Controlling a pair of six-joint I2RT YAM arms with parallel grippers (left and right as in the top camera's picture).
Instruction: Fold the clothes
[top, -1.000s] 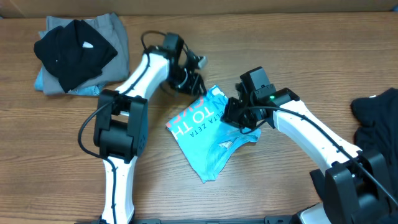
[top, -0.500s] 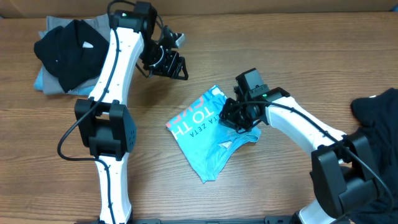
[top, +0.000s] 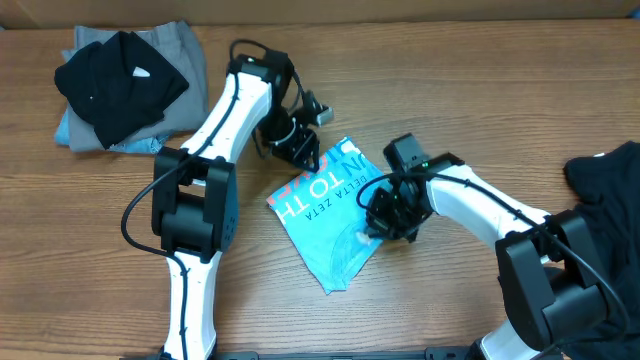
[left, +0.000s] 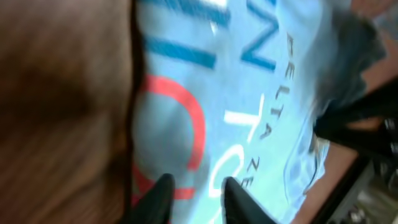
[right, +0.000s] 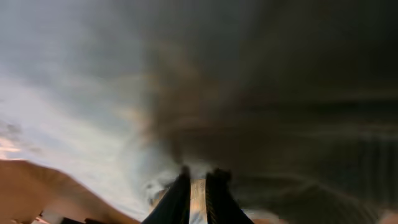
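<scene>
A sky-blue T-shirt (top: 322, 215) with white and coral-red lettering lies partly folded at the table's middle. My left gripper (top: 300, 150) hovers over its upper left corner. In the left wrist view its fingers (left: 194, 198) are apart, just above the red print on the T-shirt (left: 249, 93). My right gripper (top: 388, 215) is down on the shirt's right edge. In the blurred right wrist view its fingers (right: 198, 186) are almost together, with cloth close all round.
A pile with a black garment (top: 118, 78) on grey and pale blue ones (top: 185, 45) lies at the back left. Another black garment (top: 607, 185) lies at the right edge. A cardboard wall (top: 400, 8) runs along the back.
My left gripper swung up and away to the back left, then came back to the shirt's upper left corner. My right gripper moved down along the shirt's right edge, covering the small flap.
</scene>
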